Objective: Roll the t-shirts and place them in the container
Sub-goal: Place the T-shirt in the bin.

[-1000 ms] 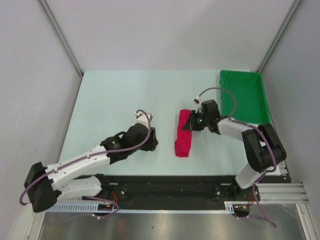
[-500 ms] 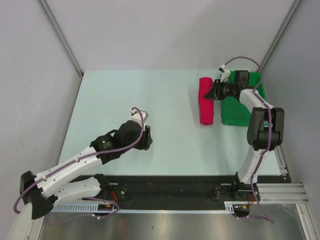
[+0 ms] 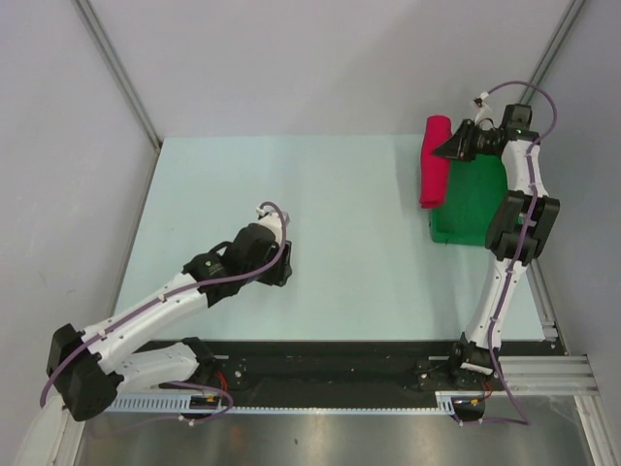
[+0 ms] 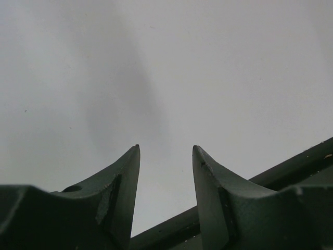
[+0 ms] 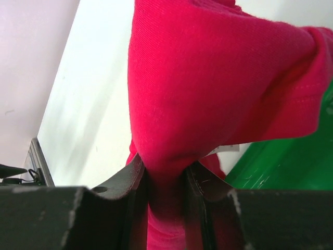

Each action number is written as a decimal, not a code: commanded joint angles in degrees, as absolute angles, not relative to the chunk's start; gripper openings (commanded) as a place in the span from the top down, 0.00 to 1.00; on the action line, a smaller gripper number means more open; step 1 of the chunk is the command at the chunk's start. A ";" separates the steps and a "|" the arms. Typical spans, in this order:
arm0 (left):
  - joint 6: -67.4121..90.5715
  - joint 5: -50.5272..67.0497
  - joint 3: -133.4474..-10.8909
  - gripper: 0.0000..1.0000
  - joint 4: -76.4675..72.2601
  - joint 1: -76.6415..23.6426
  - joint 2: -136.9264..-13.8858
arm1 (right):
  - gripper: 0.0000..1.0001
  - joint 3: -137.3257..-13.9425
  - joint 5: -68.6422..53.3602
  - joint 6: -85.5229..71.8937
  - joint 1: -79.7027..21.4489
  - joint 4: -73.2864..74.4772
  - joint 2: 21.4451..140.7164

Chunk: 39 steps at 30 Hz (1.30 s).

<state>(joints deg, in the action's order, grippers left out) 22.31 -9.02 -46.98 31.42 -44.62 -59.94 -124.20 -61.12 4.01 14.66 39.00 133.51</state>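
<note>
Pale mint table (image 3: 291, 184), green tray (image 3: 473, 209) resting at its far-right corner (partly hidden)

We see a pale mint-green table (image 3: 320, 204) filling the middle of the overhead view, its surface plain and matte. At its far right corner sits a green plastic tray (image 3: 477, 206), rectangular with raised walls, lying lengthwise along the table's right edge; in the right wrist view a glossy patch of it (image 5: 283, 161) shows at the lower right. Grey walls (image 3: 320, 58) close the table in on three sides. The left post (image 3: 116, 73) and the right post (image 3: 545, 63), both slanted metal, rise from the far corners. A black strip (image 3: 330, 361) lines the near edge, with a brushed metal sheet (image 3: 330, 437) below it
</note>
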 commanded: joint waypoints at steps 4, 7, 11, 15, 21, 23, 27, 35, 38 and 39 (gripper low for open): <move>19.78 -6.24 -49.31 0.51 29.53 -43.15 -62.40 | 1.00 -132.01 -68.11 6.94 17.66 49.91 138.25; 19.34 -5.89 -49.57 0.52 29.44 -42.89 -63.81 | 1.00 -133.50 -67.15 10.36 18.02 53.68 140.44; 18.63 -5.54 -49.75 0.52 29.00 -42.63 -65.13 | 1.00 -134.47 -63.11 13.35 18.81 56.95 142.99; 18.63 -5.10 -49.66 0.53 28.48 -42.45 -66.27 | 1.00 -134.65 -60.56 14.77 18.90 57.83 144.05; 18.81 -4.48 -49.66 0.53 27.95 -42.36 -66.80 | 1.00 -137.28 -55.29 16.08 18.55 59.59 147.30; 18.81 -4.22 -49.66 0.54 27.77 -42.36 -66.97 | 1.00 -138.42 -51.78 16.08 18.19 59.59 148.35; 18.81 -4.13 -49.66 0.54 27.60 -42.36 -66.88 | 1.00 -140.36 -47.82 17.22 17.05 60.38 149.94; 18.98 -4.22 -50.19 0.55 27.60 -42.36 -67.41 | 1.00 -141.06 -42.19 18.63 14.77 58.80 151.00; 19.16 -4.13 -50.36 0.55 27.42 -42.36 -67.76 | 1.00 -141.06 -41.67 18.02 14.59 58.01 151.08; 19.25 -4.04 -50.54 0.55 27.42 -42.36 -68.02 | 1.00 -140.72 -41.40 17.41 14.68 57.83 151.08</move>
<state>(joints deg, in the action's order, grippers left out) 19.86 -5.13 -47.55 28.77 -42.83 -67.55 -138.72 -45.06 17.21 15.33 58.92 150.45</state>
